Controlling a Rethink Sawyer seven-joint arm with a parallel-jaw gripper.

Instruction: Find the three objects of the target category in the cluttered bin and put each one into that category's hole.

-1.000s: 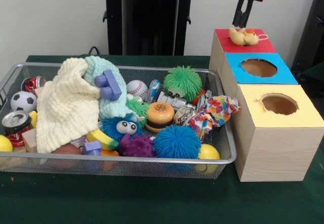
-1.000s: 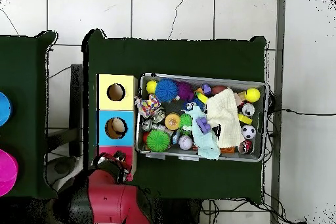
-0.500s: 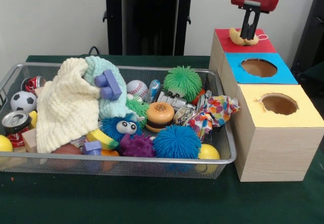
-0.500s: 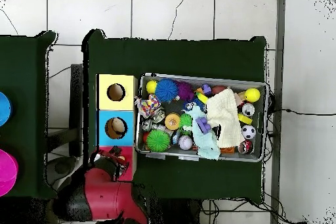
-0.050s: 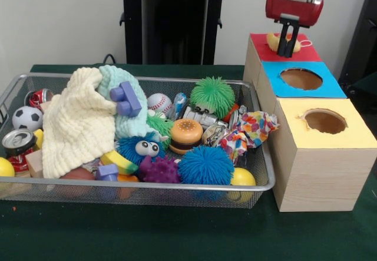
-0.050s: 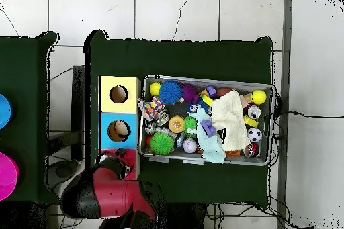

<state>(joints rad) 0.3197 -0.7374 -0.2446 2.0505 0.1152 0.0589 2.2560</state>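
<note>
The gripper's jaws read as narrow, but whether they pinch anything I cannot tell. Behind them, upper right, the yellow rubber duck sits on the red box top, probably at its hole. Mesh bin stays cluttered.

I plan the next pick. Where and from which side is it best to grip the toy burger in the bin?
Probably grip the burger across its round bun, coming straight down from above. It sits upright on top of the clutter with the bun uncovered. The green ball, the blue ball and the googly-eyed toy crowd its sides, so a side approach looks blocked.
</note>
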